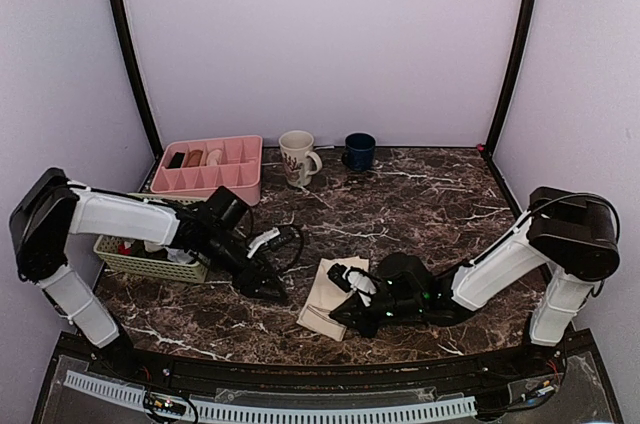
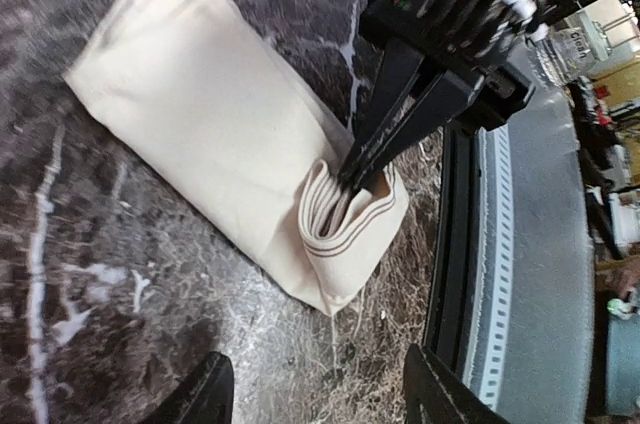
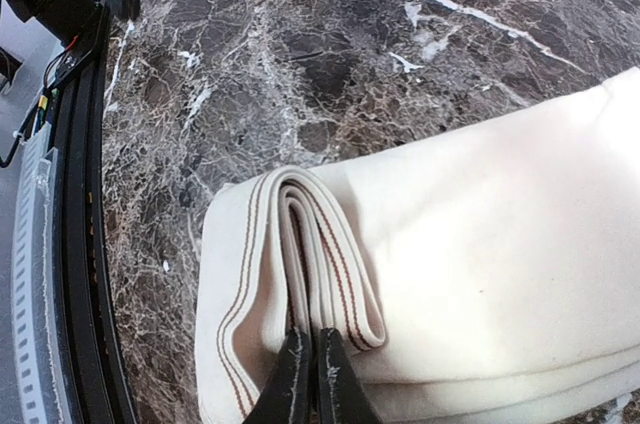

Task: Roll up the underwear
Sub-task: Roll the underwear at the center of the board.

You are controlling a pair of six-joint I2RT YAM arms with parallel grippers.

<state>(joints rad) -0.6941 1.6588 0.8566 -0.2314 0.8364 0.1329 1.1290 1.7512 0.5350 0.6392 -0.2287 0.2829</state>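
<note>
**A:** Right gripper: are its fingers together?

**B:** Yes, closed tight, with the tips tucked into the curled near end of the underwear. I can't tell whether any fabric sits between them.

**A:** And the left gripper?

**B:** Its fingers are spread and it hangs over bare marble table just beside the cloth, touching nothing.

**A:** Where is the garment?

**B:** Near the front edge, folded into a strip, with the striped waistband end rolled.

**A:** What's behind it?

**B:** A green basket at the left, then a pink divided tray, a cream mug and a dark blue cup.
</note>
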